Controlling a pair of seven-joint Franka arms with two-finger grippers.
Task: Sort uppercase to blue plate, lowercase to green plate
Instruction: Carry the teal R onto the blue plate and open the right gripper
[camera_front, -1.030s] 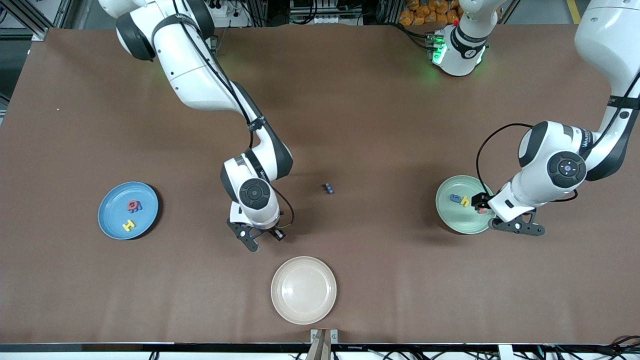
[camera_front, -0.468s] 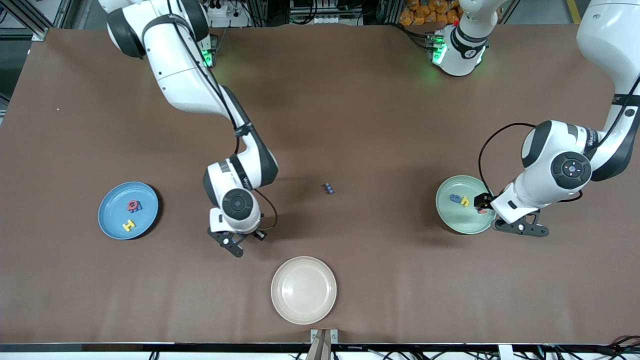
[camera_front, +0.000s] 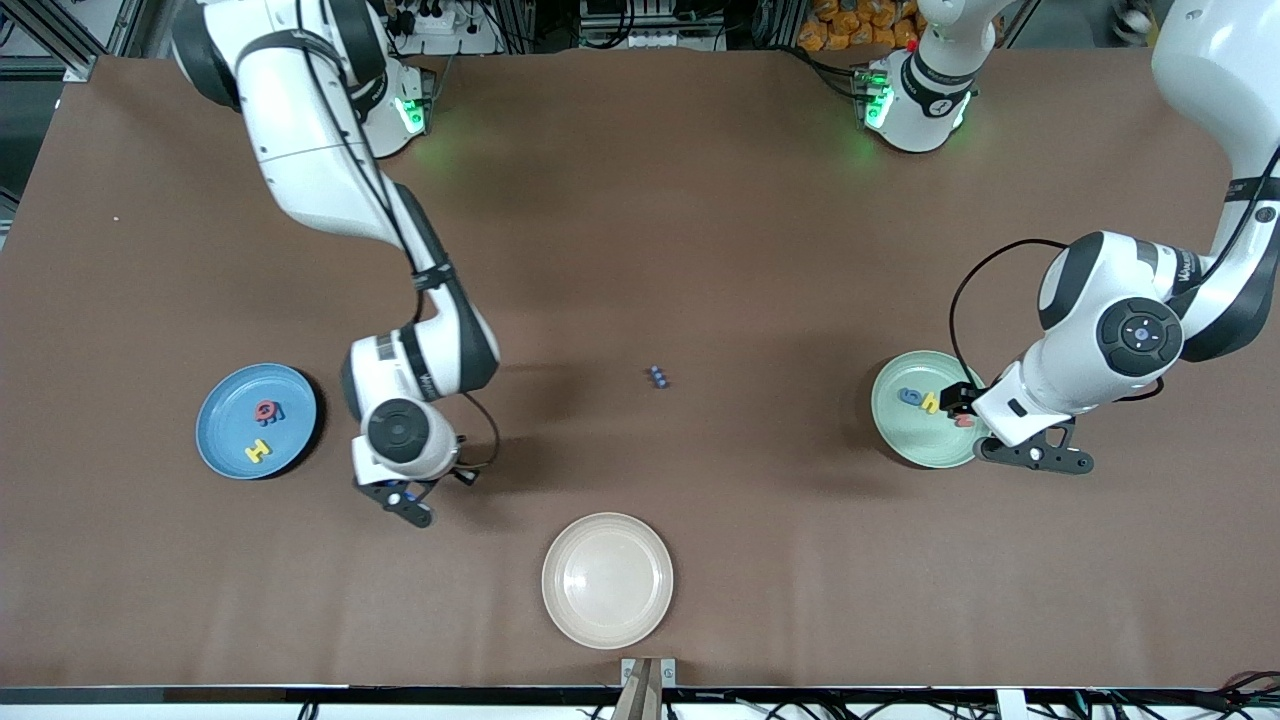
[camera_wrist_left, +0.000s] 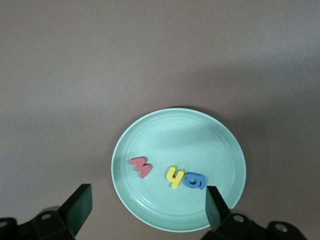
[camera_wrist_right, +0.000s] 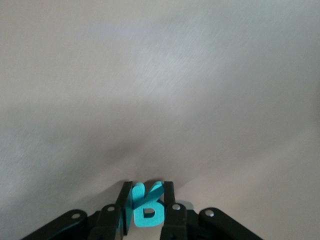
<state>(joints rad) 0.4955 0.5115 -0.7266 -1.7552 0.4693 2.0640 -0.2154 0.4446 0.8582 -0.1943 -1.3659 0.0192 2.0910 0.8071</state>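
Right wrist view: right gripper pinching teal R. Carry it 9 o'clock to blue plate, you drop. Left gripper spread over green plate, waits.

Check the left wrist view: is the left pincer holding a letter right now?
No, the left pincer hangs open over the green plate, where the red m, yellow h and blue g lie.

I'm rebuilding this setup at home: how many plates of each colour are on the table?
blue plate: 1
green plate: 1
cream plate: 1
Total: 3
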